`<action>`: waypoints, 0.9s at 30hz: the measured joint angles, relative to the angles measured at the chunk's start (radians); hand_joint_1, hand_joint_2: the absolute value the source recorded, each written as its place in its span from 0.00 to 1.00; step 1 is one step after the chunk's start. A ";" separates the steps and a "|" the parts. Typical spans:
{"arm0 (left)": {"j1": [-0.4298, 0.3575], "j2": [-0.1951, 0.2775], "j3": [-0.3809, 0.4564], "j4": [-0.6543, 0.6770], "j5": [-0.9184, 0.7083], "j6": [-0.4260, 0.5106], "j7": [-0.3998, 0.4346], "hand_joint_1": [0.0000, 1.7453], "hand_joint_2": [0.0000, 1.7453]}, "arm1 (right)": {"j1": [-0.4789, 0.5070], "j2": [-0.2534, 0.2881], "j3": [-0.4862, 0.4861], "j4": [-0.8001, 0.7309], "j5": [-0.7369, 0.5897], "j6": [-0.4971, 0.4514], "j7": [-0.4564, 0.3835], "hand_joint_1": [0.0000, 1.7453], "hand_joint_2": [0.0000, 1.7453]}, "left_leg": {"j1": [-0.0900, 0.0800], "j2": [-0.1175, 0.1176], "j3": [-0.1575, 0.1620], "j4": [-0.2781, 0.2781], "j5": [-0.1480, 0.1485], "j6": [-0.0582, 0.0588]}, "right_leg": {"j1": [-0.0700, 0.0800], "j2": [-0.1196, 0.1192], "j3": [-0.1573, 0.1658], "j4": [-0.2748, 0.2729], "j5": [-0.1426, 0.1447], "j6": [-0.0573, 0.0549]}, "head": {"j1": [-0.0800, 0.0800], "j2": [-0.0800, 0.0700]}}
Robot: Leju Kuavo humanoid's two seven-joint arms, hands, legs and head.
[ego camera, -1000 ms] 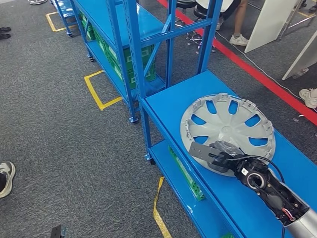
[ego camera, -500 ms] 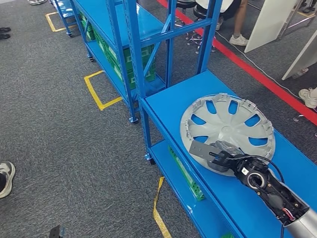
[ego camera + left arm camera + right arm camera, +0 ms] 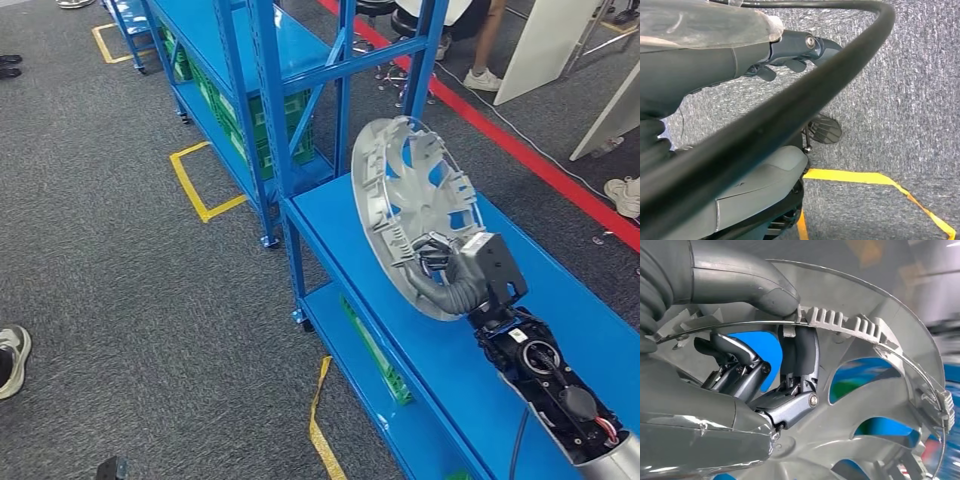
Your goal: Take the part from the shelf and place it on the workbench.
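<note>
Gripping hubcap (image 3: 413, 215) rim with right hand (image 3: 464, 275), fingers (image 3: 798, 357) pinching through spoke gap; tilting it on edge above shelf (image 3: 528, 300) front edge. Judging it light, thin plastic, flexing, clips fragile; rim hold suiting.

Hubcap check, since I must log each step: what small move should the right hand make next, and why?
Probably lift the hubcap clear of the blue shelf before carrying it off. The right hand grips its rim, fingers hooked through an opening, and the hubcap stands tilted on edge, its lower rim seemingly near or on the shelf. Swinging sideways now might drag it.
</note>
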 joint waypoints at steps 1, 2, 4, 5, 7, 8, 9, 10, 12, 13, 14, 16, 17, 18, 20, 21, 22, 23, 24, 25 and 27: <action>0.000 0.000 0.000 0.000 0.001 0.001 0.000 0.00 1.00 | 0.010 0.006 -0.009 -0.014 -0.046 0.012 -0.041 1.00 1.00 | 0.000 0.000 0.000 0.000 0.000 0.000 | 0.000 0.000 0.000 0.000 0.000 0.000 | 0.000 0.000; 0.000 0.000 0.000 0.000 0.002 0.002 0.000 0.00 1.00 | 0.020 0.012 -0.016 -0.029 -0.084 0.026 -0.076 1.00 1.00 | 0.000 0.000 0.000 0.000 0.000 0.000 | 0.000 0.000 0.000 0.000 0.000 0.000 | 0.000 0.000; 0.000 0.000 0.000 0.000 0.003 0.004 0.000 0.00 1.00 | 0.036 0.024 -0.025 -0.055 -0.134 0.050 -0.123 1.00 1.00 | 0.000 0.000 0.000 0.000 0.000 0.000 | 0.001 0.000 0.000 0.000 -0.001 -0.001 | 0.000 0.000; 0.000 0.000 0.000 0.000 0.004 0.006 0.000 0.00 1.00 | 0.042 0.030 -0.027 -0.067 -0.149 0.058 -0.136 1.00 1.00 | 0.000 0.000 0.000 0.000 0.000 0.000 | 0.001 0.000 0.000 0.000 -0.001 -0.001 | 0.000 0.000; 0.000 0.000 0.000 0.000 0.007 0.008 0.000 0.00 1.00 | 0.051 0.041 -0.029 -0.090 -0.170 0.070 -0.150 1.00 1.00 | 0.000 0.000 0.000 0.000 0.000 0.000 | 0.001 0.000 0.000 0.000 -0.001 -0.001 | 0.000 0.000; 0.000 0.000 0.000 0.000 0.010 0.009 0.000 0.00 1.00 | 0.054 0.046 -0.029 -0.100 -0.180 0.074 -0.156 1.00 1.00 | 0.000 0.000 0.000 0.000 0.000 0.000 | 0.001 0.000 0.000 0.000 -0.001 -0.001 | 0.000 0.000; 0.000 0.000 0.000 0.000 0.012 0.009 0.000 0.00 1.00 | 0.057 0.051 -0.029 -0.109 -0.189 0.079 -0.162 1.00 1.00 | 0.000 0.000 0.000 0.000 0.000 0.000 | 0.001 0.000 0.000 0.000 -0.001 -0.001 | 0.000 0.000; 0.000 0.000 0.000 0.000 0.014 0.010 0.000 0.00 1.00 | 0.058 0.056 -0.028 -0.119 -0.198 0.085 -0.168 1.00 1.00 | 0.000 0.000 0.000 0.000 0.000 0.000 | 0.001 0.000 0.000 0.000 -0.001 -0.001 | 0.000 0.000; 0.000 0.000 0.000 0.000 0.016 0.010 0.000 0.00 1.00 | 0.063 0.064 -0.027 -0.140 -0.221 0.103 -0.181 1.00 1.00 | 0.000 0.000 -0.001 0.000 0.000 0.000 | 0.001 0.000 -0.001 0.000 -0.001 -0.001 | -0.001 0.000; 0.000 0.000 0.000 0.000 0.016 0.010 0.000 0.00 1.00 | 0.066 0.068 -0.026 -0.152 -0.235 0.117 -0.187 1.00 1.00 | 0.000 0.000 -0.001 0.000 0.000 0.000 | 0.001 0.000 -0.001 0.000 -0.001 -0.001 | 0.000 0.000; 0.000 0.000 0.000 0.000 0.016 0.010 0.000 0.00 1.00 | 0.070 0.071 -0.023 -0.164 -0.252 0.135 -0.193 1.00 1.00 | 0.000 0.000 -0.001 0.000 0.000 0.000 | 0.000 0.000 -0.001 0.000 -0.001 -0.001 | 0.000 0.000; 0.000 0.000 0.000 0.000 0.015 0.010 0.002 0.00 1.00 | 0.076 0.079 -0.016 -0.191 -0.287 0.178 -0.205 1.00 1.00 | 0.000 0.000 -0.001 0.000 -0.001 -0.001 | 0.000 0.000 -0.001 0.000 -0.001 -0.001 | 0.001 0.000; 0.000 0.000 0.000 0.000 0.014 0.011 0.003 0.00 1.00 | 0.078 0.084 -0.011 -0.205 -0.300 0.197 -0.209 1.00 1.00 | 0.000 0.000 -0.001 0.000 -0.001 -0.001 | 0.000 0.000 -0.001 0.000 -0.001 -0.001 | 0.001 0.000; 0.000 0.000 0.000 0.000 0.013 0.011 0.004 0.00 1.00 | 0.080 0.090 -0.006 -0.217 -0.309 0.211 -0.211 1.00 1.00 | 0.000 0.000 -0.001 0.000 -0.001 -0.001 | 0.000 0.000 -0.001 0.000 -0.001 -0.001 | 0.001 0.000; 0.000 0.000 0.000 0.000 0.012 0.011 0.004 0.00 1.00 | 0.084 0.102 0.003 -0.238 -0.317 0.224 -0.213 1.00 1.00 | 0.000 0.000 -0.001 0.000 -0.001 -0.001 | 0.001 0.000 -0.001 0.000 -0.001 -0.001 | 0.000 0.000; 0.000 0.000 0.000 0.000 0.012 0.012 0.004 0.00 1.00 | 0.085 0.107 0.007 -0.245 -0.318 0.226 -0.214 1.00 1.00 | 0.000 0.000 -0.001 0.000 -0.001 -0.001 | 0.001 0.000 -0.001 0.000 -0.002 -0.001 | 0.000 0.000; 0.000 -0.001 0.000 0.000 0.012 0.012 0.004 0.00 1.00 | 0.085 0.110 0.011 -0.252 -0.319 0.226 -0.215 1.00 1.00 | 0.000 0.000 -0.001 0.000 -0.001 -0.001 | 0.001 0.000 -0.001 0.000 -0.002 -0.001 | 0.000 0.000; 0.000 -0.001 0.000 0.000 0.012 0.012 0.004 0.00 1.00 | 0.086 0.113 0.015 -0.256 -0.319 0.227 -0.215 1.00 1.00 | 0.000 0.000 -0.001 0.000 -0.001 -0.001 | 0.001 0.000 -0.001 0.000 -0.002 -0.001 | 0.000 0.000; 0.000 -0.001 0.000 0.000 0.012 0.012 0.004 0.00 1.00 | 0.086 0.114 0.018 -0.260 -0.319 0.227 -0.216 1.00 1.00 | 0.000 0.000 -0.001 0.000 -0.001 -0.001 | 0.001 0.000 -0.001 0.000 -0.002 -0.001 | 0.000 0.000; 0.000 -0.001 0.000 0.000 0.012 0.012 0.004 0.00 1.00 | 0.087 0.114 0.021 -0.264 -0.319 0.227 -0.216 1.00 1.00 | 0.000 0.000 -0.001 0.000 -0.001 -0.001 | 0.001 0.000 -0.001 0.000 -0.002 -0.001 | 0.000 0.000; 0.000 -0.001 0.000 0.000 0.012 0.013 0.004 0.00 1.00 | 0.089 0.115 0.029 -0.270 -0.320 0.228 -0.217 1.00 1.00 | 0.000 0.000 -0.001 0.000 -0.001 -0.001 | 0.001 0.000 -0.001 0.000 -0.002 -0.001 | 0.000 0.000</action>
